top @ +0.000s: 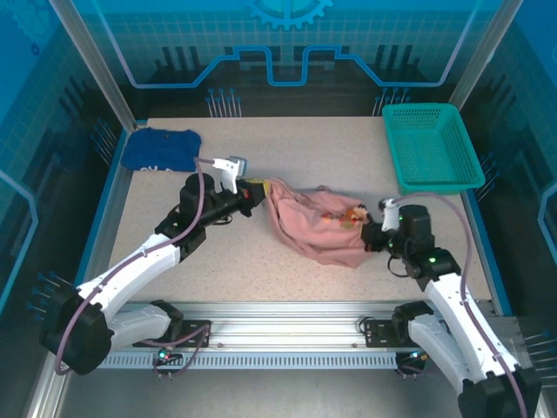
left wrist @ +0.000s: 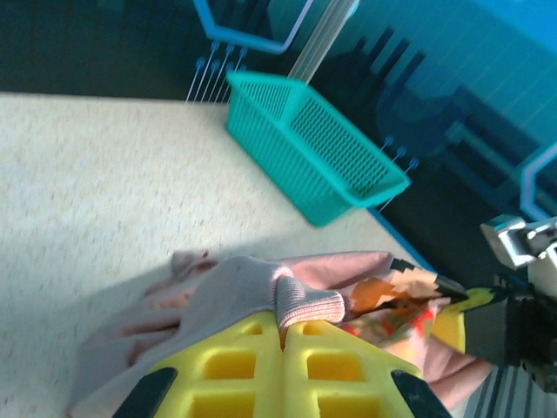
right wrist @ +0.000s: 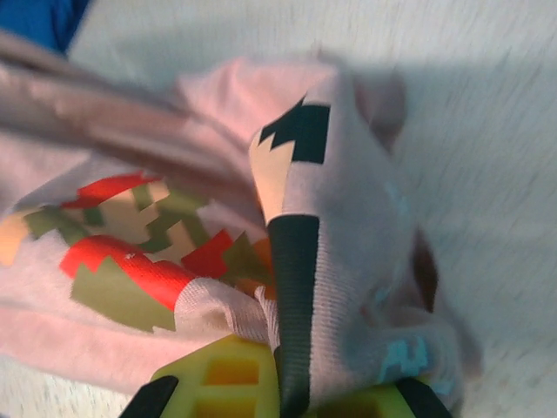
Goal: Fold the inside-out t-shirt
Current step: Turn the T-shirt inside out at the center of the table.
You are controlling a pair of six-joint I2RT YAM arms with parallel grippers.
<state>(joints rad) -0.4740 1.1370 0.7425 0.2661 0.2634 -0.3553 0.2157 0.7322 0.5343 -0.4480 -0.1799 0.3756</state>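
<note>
The bunched t-shirt [top: 313, 228] stretches ten to four o'clock above the counter [top: 218, 261], left fingers [left wrist: 235, 370] clenched on its ten-o'clock end, right fingers [right wrist: 218, 383] clenched on the other.

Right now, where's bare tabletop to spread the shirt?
Bare: the far strip of table between the blue garment and the teal basket; also the near strip between the t-shirt and the front rail. Crowded: mid-table, where left gripper and right gripper clamp it.

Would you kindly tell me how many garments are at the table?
2. The pink t-shirt hangs bunched between the grippers; a dark blue garment sits at the far left corner.
</note>
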